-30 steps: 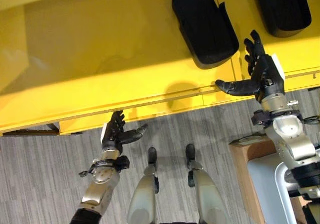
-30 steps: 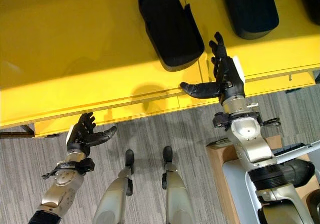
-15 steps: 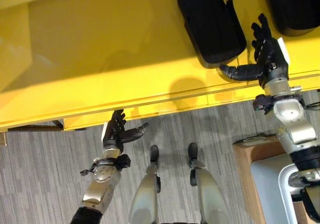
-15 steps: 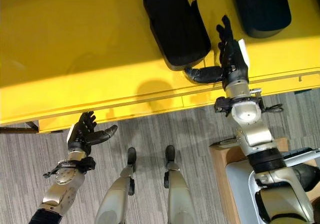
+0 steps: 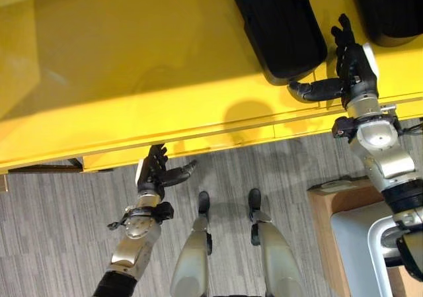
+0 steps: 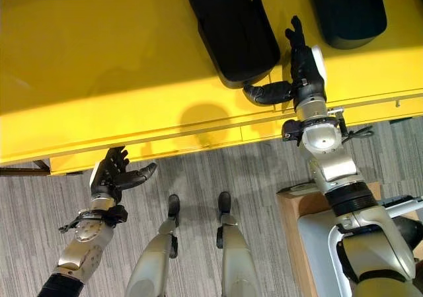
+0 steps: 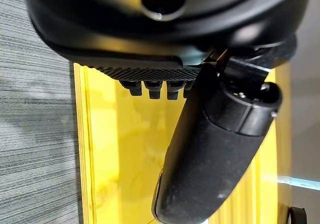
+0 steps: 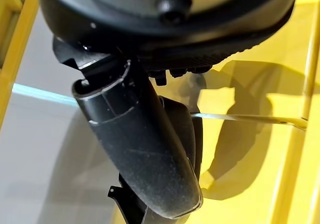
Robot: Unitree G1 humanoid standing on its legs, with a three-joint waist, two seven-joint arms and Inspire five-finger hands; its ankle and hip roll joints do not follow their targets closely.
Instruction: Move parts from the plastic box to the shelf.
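Nearest, at about seven o'clock in the eye views, the left hand [image 5: 153,172] is held over the grey carpet [image 5: 53,231] just short of the front lip of the yellow shelf [image 5: 132,65], with fingers straight, thumb spread, and nothing carried. At about four o'clock, the corner of a wooden stand [image 5: 328,204] and a pale grey-blue container [image 5: 350,241] are seen beside the right arm; the container may be the plastic box, though its contents are cut off and cannot be made out. Farther out, at about two o'clock, the right hand [image 6: 303,69] is raised over the shelf's front edge with fingers extended and relaxed and the thumb stretched sideways toward the near end of a black part [image 6: 231,29] lying on the shelf surface; whether the thumb touches the part cannot be told. Nothing is gripped by either hand. A second black part [image 6: 349,9] is seen beyond, at about one o'clock, cut off by the frame's top edge. It is judged that the right hand is edging closer to the nearer part. The risk from here is that the nearer part could be nudged or dragged toward the shelf's edge if the thumb catches it as the hand moves in, since its end lies close to the lip. In the right wrist view the part's outline is largely hidden behind the thumb.
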